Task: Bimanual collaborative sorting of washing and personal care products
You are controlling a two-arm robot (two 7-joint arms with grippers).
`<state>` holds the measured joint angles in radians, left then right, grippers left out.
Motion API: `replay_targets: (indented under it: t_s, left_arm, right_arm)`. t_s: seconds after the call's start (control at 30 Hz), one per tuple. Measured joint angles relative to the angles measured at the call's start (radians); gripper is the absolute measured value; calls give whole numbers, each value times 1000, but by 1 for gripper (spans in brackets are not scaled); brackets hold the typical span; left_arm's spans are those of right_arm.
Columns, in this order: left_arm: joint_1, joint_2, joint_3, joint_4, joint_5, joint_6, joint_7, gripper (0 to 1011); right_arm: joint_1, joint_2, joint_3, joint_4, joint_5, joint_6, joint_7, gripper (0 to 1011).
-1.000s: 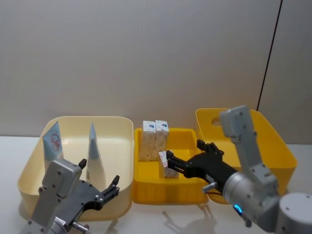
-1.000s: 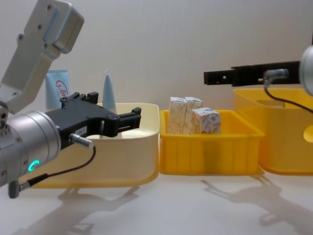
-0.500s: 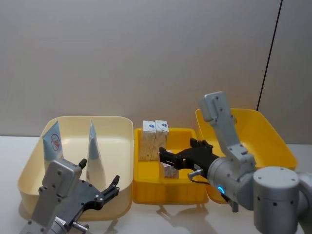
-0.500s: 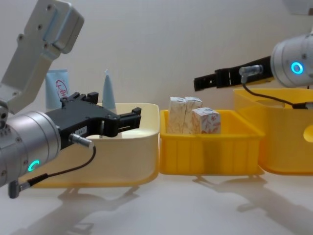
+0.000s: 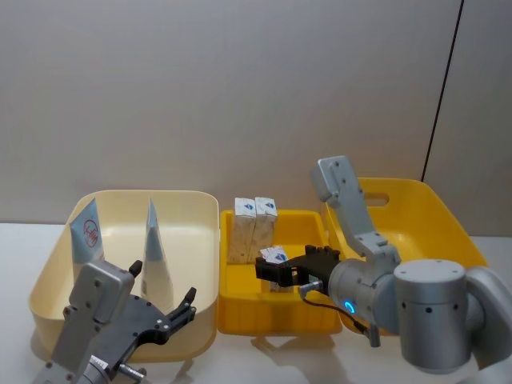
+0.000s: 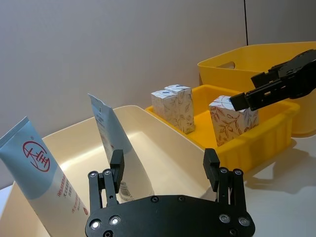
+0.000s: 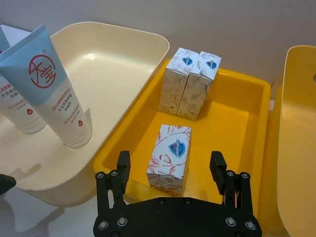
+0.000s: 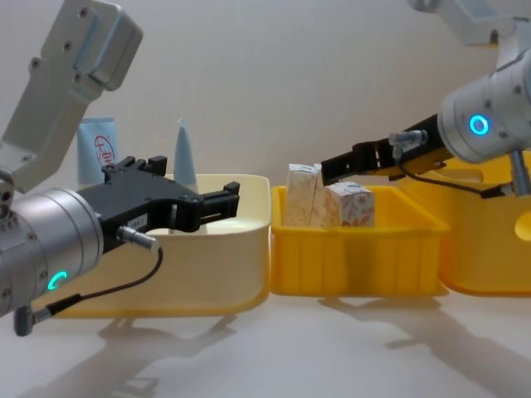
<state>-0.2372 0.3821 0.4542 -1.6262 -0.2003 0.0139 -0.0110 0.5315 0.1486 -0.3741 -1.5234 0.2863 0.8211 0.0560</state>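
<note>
A two-armed robot faces three plastic bins lined up on a white table (image 8: pixel 290 352). On the robot's left a cream bin (image 5: pixel 144 194) holds two pale blue squeeze tubes standing cap-down: a logo tube (image 5: pixel 86 234) showing its red round mark leans in the far left corner, and a second tube (image 5: pixel 154 252) stands edge-on near the middle. The left gripper (image 6: pixel 164 162) hovers low in front of this bin with its jaws spread wide, holding nothing. In the middle, a small yellow tray (image 5: pixel 272 314) holds three whitish speckled cartons: a pair of cartons (image 7: pixel 190 81) upright side by side against the back wall, and a lone carton (image 7: pixel 170 153) upright nearer the front. The right gripper (image 8: pixel 332 170) reaches in over the tray, jaws wide apart on either side of the lone carton without touching it. A large yellow bin (image 5: pixel 448 232) sits on the robot's right. Every product in sight is already grouped by kind, so the sorting looks nearly done; the lone carton seems the only piece in play.
</note>
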Motion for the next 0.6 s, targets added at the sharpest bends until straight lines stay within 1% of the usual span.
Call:
replay_targets:
  t_s: [0.27, 0.6]
  left_arm:
    - [0, 0, 0, 0, 0, 0, 0, 999]
    - [0, 0, 0, 0, 0, 0, 0, 999]
  right_arm:
    - [28, -19, -1, 45, -3, 15, -3, 1001]
    - [59, -38, -11, 100, -24, 24, -10, 1001]
